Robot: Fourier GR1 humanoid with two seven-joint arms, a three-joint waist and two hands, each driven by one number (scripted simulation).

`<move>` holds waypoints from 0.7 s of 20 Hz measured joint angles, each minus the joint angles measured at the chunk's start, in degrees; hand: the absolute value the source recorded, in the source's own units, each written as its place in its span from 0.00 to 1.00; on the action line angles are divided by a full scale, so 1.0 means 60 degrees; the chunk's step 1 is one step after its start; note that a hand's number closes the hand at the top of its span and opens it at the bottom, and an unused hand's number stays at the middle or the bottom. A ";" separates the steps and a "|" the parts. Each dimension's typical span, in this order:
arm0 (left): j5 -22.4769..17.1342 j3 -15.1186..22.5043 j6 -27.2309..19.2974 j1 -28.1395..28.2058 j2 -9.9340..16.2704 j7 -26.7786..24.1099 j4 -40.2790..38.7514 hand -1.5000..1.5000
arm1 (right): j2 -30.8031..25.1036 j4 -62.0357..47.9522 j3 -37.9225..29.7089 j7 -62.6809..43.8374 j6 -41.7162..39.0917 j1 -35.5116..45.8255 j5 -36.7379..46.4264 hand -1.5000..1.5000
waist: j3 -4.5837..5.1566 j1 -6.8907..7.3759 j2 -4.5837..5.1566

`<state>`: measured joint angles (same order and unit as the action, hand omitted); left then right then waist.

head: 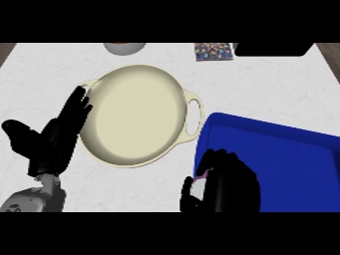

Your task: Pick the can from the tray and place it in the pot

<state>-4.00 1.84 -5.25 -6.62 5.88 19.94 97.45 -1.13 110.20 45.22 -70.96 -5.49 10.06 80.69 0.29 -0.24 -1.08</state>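
A cream pot (135, 114) with side handles sits in the middle of the white counter. To its right lies a blue tray (290, 159). My right hand (228, 187) is at the tray's near left corner, fingers curled round the can (200, 183), of which only a pale sliver with a pink edge shows between thumb and fingers. My left hand (55, 137) stands open just left of the pot, fingertips close to its rim.
A grey bowl (124, 48) sits at the counter's far edge. A patterned box (214, 51) and a black object (275, 49) lie at the far right. Wooden floor shows past both sides of the counter.
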 measured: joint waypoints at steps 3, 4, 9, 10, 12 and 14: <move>-0.0052 -0.0036 0.0018 -0.0004 -0.0009 0.0017 -0.0044 0.50 | -0.0004 0.0525 0.0524 -0.0044 -0.0252 0.0521 0.0747 1.00 | 0.0007 0.0013 -0.0005; -0.0056 -0.0037 0.0021 -0.0053 0.0001 0.0062 -0.0033 0.50 | -0.0006 0.0671 0.0618 -0.0046 -0.0338 0.0811 0.0895 1.00 | 0.0007 0.0042 0.0001; 0.0015 0.0063 0.0051 -0.0155 -0.0005 0.0076 -0.0031 0.50 | -0.0007 0.1030 0.0828 -0.0041 -0.0664 0.2285 0.1140 1.00 | 0.0010 0.0211 0.0036; 0.0041 0.0086 0.0039 -0.0190 -0.0028 0.0062 -0.0062 0.50 | -0.0005 0.1006 0.0726 -0.0028 -0.0714 0.2577 0.1090 1.00 | 0.0011 0.0242 0.0051; 0.0057 0.0104 0.0043 -0.0266 -0.0026 0.0090 -0.0070 0.50 | -0.0002 0.0937 0.0473 -0.0009 -0.0800 0.3104 0.0921 1.00 | 0.0011 0.0315 0.0070; 0.0044 0.0097 0.0082 -0.0348 -0.0020 0.0054 -0.0172 0.50 | 0.0002 0.0782 0.0200 -0.0006 -0.0860 0.3541 0.0685 1.00 | 0.0014 0.0366 0.0098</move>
<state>-3.73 2.43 -4.76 -8.70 5.76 20.26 96.42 -1.12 114.89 46.42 -71.00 -10.65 31.31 84.80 0.37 1.96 -0.50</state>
